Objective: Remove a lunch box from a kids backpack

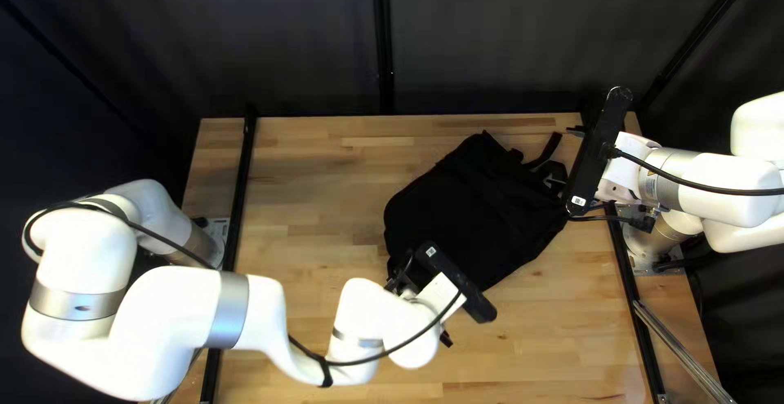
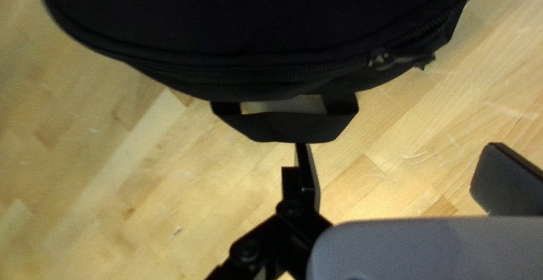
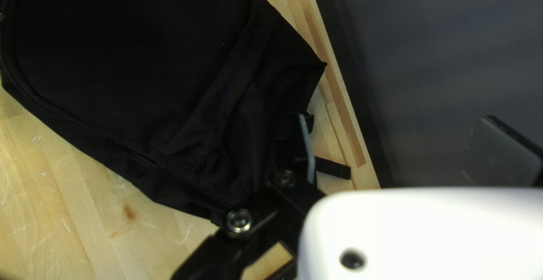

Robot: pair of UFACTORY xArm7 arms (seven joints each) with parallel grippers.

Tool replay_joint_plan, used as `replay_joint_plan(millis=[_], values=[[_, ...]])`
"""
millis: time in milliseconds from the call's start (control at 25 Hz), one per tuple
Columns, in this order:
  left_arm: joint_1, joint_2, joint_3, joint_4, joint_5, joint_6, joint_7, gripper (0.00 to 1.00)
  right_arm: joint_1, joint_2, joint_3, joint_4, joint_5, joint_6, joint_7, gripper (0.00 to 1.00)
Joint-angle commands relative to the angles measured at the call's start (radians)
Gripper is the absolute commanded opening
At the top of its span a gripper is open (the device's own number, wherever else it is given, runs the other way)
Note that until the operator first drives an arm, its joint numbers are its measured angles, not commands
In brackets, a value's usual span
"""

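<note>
Bag (image 1: 474, 208) right of centre on table (image 1: 310, 184); left gripper (image 2: 401, 150) and right gripper (image 3: 396, 119) both open.
Lunch box not visible, presumably inside. Loop (image 2: 283, 126) may be shoved or missed, being near only one left finger; if zip (image 2: 226, 75) is pulled with base unpinned, sliding is likely. Loop end is aimed lower left in top left view, long axis running to upper right.

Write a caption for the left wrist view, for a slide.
Open left claw near the loop of a black backpack on a wooden table.
</note>
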Motion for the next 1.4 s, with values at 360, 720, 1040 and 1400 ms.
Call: replay_joint_plan(millis=[360, 720, 1040, 1400], values=[[0.118, -0.086, -0.095, 0.063, -0.106, -0.076, 0.023, 1.00, 0.000, 0.000, 0.000, 0.000, 0.000, 0.000, 0.000, 1.00], [0.228, -0.159, -0.167, 0.153, -0.160, -0.092, 0.077, 1.00, 0.000, 0.000, 0.000, 0.000, 0.000, 0.000, 0.000, 1.00], [0.246, -0.159, -0.166, 0.149, -0.167, -0.116, 0.089, 1.00, 0.000, 0.000, 0.000, 0.000, 0.000, 0.000, 0.000, 1.00], [0.242, -0.160, -0.157, 0.136, -0.168, -0.151, 0.083, 0.12, 0.000, 0.000, 0.000, 0.000, 0.000, 0.000, 0.000, 1.00]])
